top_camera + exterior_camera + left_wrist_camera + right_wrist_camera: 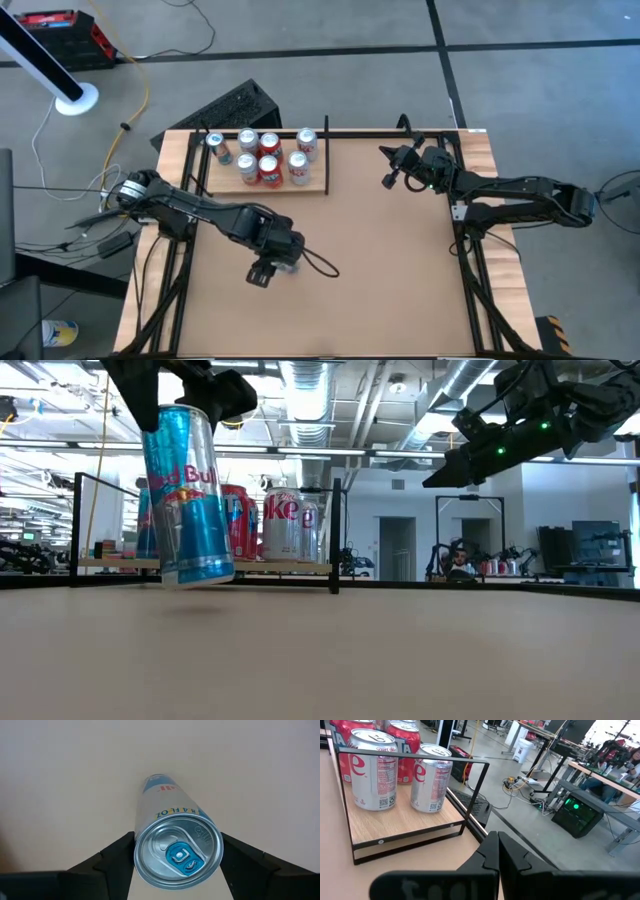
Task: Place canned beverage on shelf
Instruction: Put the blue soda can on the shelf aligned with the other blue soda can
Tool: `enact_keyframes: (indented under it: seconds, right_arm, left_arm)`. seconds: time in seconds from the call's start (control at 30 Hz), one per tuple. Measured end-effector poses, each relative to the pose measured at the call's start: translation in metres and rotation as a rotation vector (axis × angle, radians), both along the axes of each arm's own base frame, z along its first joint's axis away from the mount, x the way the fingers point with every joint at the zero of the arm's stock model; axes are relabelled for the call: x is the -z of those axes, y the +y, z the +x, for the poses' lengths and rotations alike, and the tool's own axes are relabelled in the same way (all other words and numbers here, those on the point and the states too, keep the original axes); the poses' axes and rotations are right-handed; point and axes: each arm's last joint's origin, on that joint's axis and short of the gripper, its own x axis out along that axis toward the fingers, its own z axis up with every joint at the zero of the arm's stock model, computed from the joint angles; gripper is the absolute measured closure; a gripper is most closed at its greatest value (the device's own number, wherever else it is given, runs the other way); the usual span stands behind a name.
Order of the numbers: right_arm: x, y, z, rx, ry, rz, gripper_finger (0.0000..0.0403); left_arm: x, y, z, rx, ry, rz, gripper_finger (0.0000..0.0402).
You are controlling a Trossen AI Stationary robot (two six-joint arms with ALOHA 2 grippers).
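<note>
A tall blue-and-silver Red Bull can (188,495) hangs below my left gripper (274,258), in the middle of the table toward its left side; the gripper is shut on it. The can's lid (177,852) shows in the left wrist view. The pale-wood shelf (316,186) with thin black rods stands on the table at the far left and holds several red and silver cans (269,160). My right gripper (386,178) is shut and empty, above the table at the far right, to the right of the shelf. My left gripper pinches the can's upper wall just below the lid rim (137,851) between its two fingers (115,862), one on each side. The fingers come from above, pointing down. The can hangs nearly upright, slightly tilted, its bottom (200,578) just clear of the tabletop.
The shelf also shows in the right wrist view (395,827) with cans standing on its wood panel. Bare tabletop lies between the held can and the shelf. Black frame rails (470,260) run along the table's left and right sides.
</note>
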Motion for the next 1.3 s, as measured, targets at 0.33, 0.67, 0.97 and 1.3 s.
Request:
enact_keyframes:
  seconds: [0.33, 0.67, 0.97, 1.3]
  right_arm:
    - [0.0000, 0.0000, 0.0000, 0.000, 0.000, 0.000, 0.0382]
    - [-0.0001, 0.0000, 0.0000, 0.000, 0.000, 0.000, 0.0382]
    - [-0.0001, 0.0001, 0.0001, 0.000, 0.000, 0.000, 0.0382]
    - [0.0000, 0.0000, 0.0000, 0.000, 0.000, 0.000, 0.0382]
  left_arm:
    - [0.0000, 0.0001, 0.0002, -0.049, 0.003, -0.011, 0.0151]
    - [-0.0001, 0.0020, 0.0007, -0.098, -0.024, 0.068, 0.0150]
    - [-0.0001, 0.0012, 0.0006, -0.132, -0.016, 0.036, 0.0149]
    - [-0.0023, -0.0012, 0.0060, -0.122, -0.068, -0.011, 0.0149]
